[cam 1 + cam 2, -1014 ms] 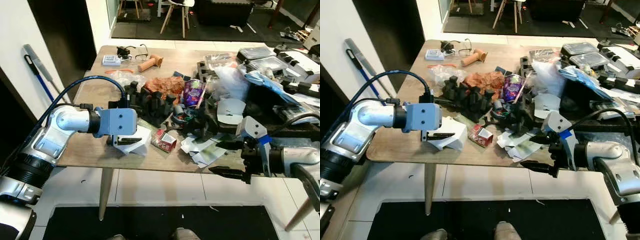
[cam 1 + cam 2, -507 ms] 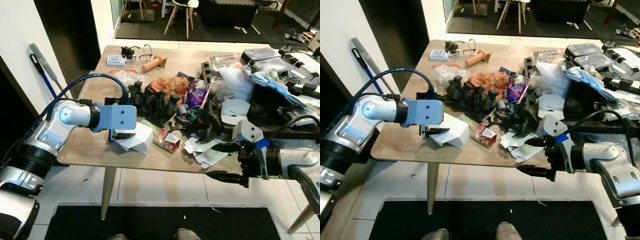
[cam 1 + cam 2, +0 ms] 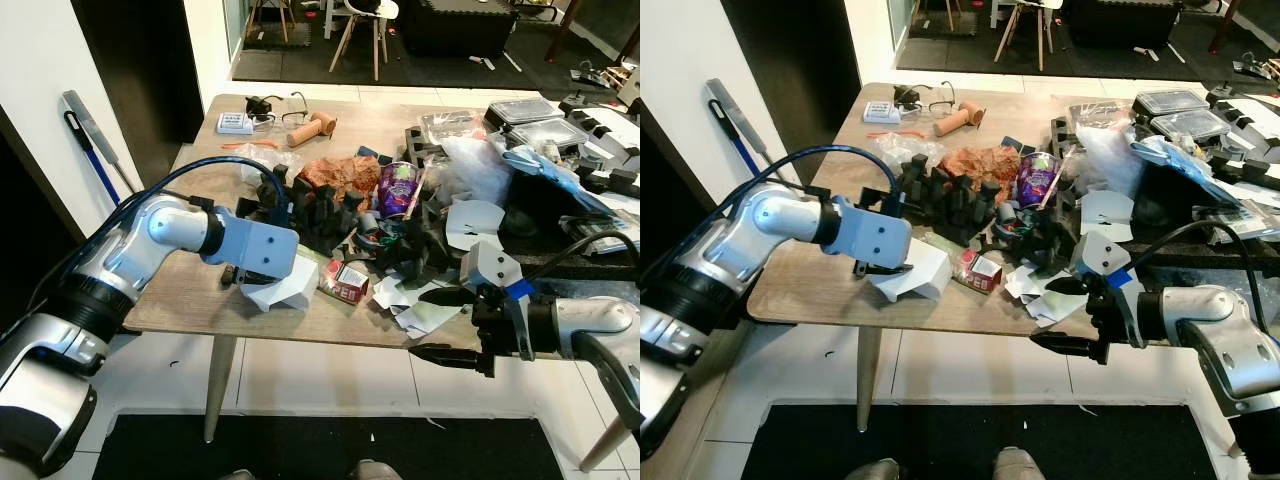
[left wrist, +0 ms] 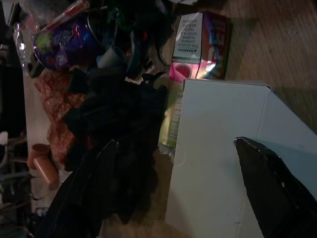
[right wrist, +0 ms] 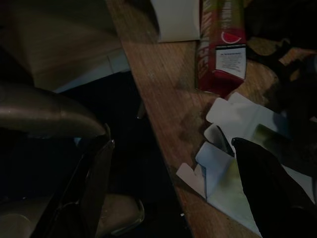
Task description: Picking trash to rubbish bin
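Note:
A white folded cardboard box (image 3: 283,291) lies near the table's front left edge. My left gripper (image 3: 250,278) is down over it, open, with one finger over the box (image 4: 223,148) and the other over the black foam pieces. A small red carton (image 3: 346,283) lies just right of the box. White paper scraps (image 3: 415,305) lie at the front edge. My right gripper (image 3: 440,325) is open there, one finger above the scraps and the other below the table edge (image 5: 153,114). The right wrist view looks along that edge at the scraps (image 5: 233,168) and red carton (image 5: 223,44).
A heap of black foam pieces (image 3: 310,205), a purple cup (image 3: 397,187) and crumpled brown paper (image 3: 335,172) fill the table's middle. Plastic containers (image 3: 520,108) and bags crowd the right. A mop (image 3: 95,140) leans on the left wall. A black mat (image 3: 320,450) lies below.
The camera has shifted a little. My left wrist has tilted and settled closer over the white box. The right gripper stays open at the table's front edge.

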{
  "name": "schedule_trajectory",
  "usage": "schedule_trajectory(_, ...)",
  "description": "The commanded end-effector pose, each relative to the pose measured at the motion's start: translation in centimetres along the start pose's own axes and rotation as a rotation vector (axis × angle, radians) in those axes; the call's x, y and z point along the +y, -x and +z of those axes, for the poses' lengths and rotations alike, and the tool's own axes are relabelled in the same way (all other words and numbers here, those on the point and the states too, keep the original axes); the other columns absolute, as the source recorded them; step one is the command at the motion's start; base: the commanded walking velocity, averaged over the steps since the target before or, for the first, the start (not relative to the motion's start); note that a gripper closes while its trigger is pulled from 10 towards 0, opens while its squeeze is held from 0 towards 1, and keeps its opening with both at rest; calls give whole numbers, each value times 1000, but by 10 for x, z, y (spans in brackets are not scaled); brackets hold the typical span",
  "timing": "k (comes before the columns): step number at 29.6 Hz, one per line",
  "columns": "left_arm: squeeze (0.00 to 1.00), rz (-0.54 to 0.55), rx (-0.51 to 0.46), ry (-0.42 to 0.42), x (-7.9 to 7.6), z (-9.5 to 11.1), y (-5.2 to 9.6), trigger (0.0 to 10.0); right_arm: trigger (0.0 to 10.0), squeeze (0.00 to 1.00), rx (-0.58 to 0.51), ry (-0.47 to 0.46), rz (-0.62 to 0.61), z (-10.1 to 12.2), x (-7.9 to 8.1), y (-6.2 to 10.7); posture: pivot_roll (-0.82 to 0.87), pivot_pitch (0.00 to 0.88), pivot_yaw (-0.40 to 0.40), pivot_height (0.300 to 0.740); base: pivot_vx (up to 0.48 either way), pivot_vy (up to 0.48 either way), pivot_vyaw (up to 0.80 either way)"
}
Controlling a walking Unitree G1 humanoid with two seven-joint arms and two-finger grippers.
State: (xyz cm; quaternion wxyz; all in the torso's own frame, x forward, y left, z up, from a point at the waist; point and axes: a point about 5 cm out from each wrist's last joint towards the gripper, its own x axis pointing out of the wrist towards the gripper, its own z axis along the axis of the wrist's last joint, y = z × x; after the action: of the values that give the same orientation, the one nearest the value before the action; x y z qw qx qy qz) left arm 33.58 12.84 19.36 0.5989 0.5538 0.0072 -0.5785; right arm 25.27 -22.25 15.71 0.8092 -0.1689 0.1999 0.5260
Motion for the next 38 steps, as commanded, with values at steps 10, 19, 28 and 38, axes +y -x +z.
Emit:
schedule_trajectory(10,0,-179,108,-50,-11,-5,-11,10000,10000,0,-12,6,-19,3,-2,2,-86,0,22,740,0,0,0)
schedule_trajectory(19,0,-243,166,20,-1,-12,8,10000,10000,0,-17,4,-33,3,-4,3,-86,0,24,740,0,0,0)
schedule_trajectory(28,0,-219,162,78,8,-15,24,10000,10000,0,-16,5,-43,3,-5,5,-87,0,29,740,0,0,0)
schedule_trajectory(38,0,-109,174,43,18,-13,10,10000,10000,0,-16,9,-51,4,-6,6,-90,0,30,740,0,0,0)
